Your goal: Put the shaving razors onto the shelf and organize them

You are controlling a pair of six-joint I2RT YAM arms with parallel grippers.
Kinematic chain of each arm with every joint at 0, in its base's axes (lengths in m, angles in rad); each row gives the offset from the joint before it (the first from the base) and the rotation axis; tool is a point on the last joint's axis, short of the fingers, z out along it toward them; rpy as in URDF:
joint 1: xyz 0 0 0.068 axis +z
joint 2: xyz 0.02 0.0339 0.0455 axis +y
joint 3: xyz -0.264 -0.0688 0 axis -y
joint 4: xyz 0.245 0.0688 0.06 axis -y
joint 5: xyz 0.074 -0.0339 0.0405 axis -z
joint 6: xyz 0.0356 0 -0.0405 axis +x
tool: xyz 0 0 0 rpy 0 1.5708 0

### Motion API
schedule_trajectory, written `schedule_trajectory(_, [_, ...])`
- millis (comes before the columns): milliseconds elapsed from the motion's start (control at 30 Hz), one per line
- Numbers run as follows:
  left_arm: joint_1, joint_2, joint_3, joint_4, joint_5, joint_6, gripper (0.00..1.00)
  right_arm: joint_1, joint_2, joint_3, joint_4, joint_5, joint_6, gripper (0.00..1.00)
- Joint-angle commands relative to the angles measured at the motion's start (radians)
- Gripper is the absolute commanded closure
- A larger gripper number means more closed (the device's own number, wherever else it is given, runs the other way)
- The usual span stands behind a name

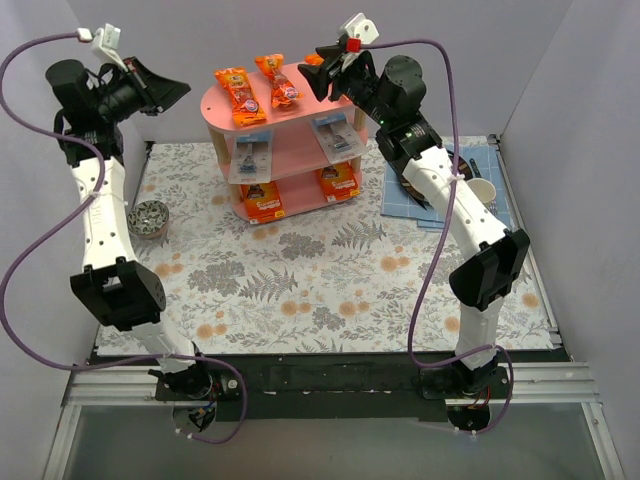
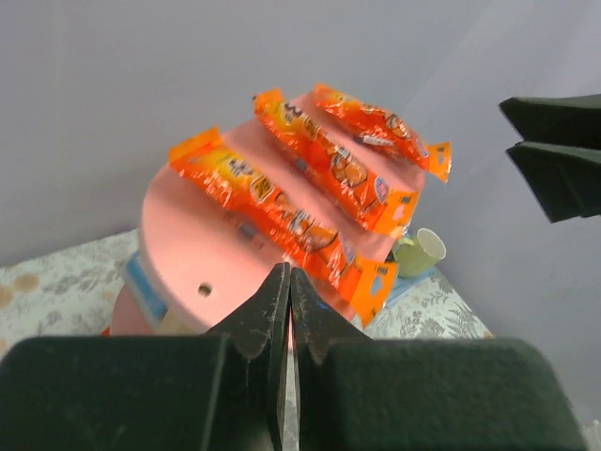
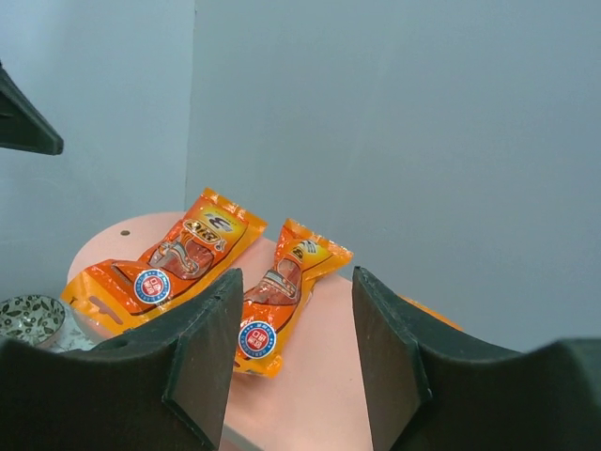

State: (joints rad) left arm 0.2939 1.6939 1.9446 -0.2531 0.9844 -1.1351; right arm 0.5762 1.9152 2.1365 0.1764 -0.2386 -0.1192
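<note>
1. Since its two fingers are pressed together with nothing between them, the left claw [image 2: 287, 282] has no work at this moment. It hangs high at the left of the shelf and points at the top board, probably to keep out of the way.
2. Below it, a small patterned bowl [image 1: 148, 218] sits on the flowered table cloth [image 1: 300, 280], well apart from the shelf. It seems to have no part in the job.
3. The pink shelf [image 2: 188, 244] stands at the far middle of the table, and the packs are sorted by kind, one kind for each level.
   - Three long orange bags [image 2: 282, 221] lie side by side on the top board.
   - Two clear packs [image 1: 250, 157] lie on the middle board, one at each end.
   - Two orange cards [image 1: 263, 200] stand on the lowest board, also one at each end.
   - Every razor pack that I can see is on the shelf, so I judge the task nearly or fully done.
4. The right claw [image 3: 298, 282] is about half open and empty. It hovers over the right end of the top board, near the bags. Open fingers here fit either a release or a small straightening of a bag; I cannot tell which.
5. At the far right, a blue mat [image 1: 400, 200] with a cup [image 1: 481, 190] lies beside the shelf, away from the packs.
</note>
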Motion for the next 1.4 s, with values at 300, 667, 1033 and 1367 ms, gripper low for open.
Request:
schedule_trajectory(300, [-0.249, 0.187, 0.368, -0.027, -0.308, 0.126, 1.0, -0.007, 0.01, -0.024, 0.081, 0.093, -0.002, 0.42])
schedule_trajectory(667, [-0.415, 0.305, 0.445, -0.097, -0.527, 0.305, 1.0, -0.009, 0.034, -0.013, 0.063, 0.102, 0.019, 0.42])
schedule_trajectory(1033, [-0.466, 0.317, 0.407, -0.118, -0.555, 0.365, 1.0, -0.016, 0.005, -0.053, 0.043, 0.11, 0.023, 0.42])
schedule_trajectory(1367, [-0.513, 0.297, 0.361, -0.146, -0.559, 0.403, 1.0, -0.026, 0.022, -0.041, 0.023, 0.087, 0.03, 0.42])
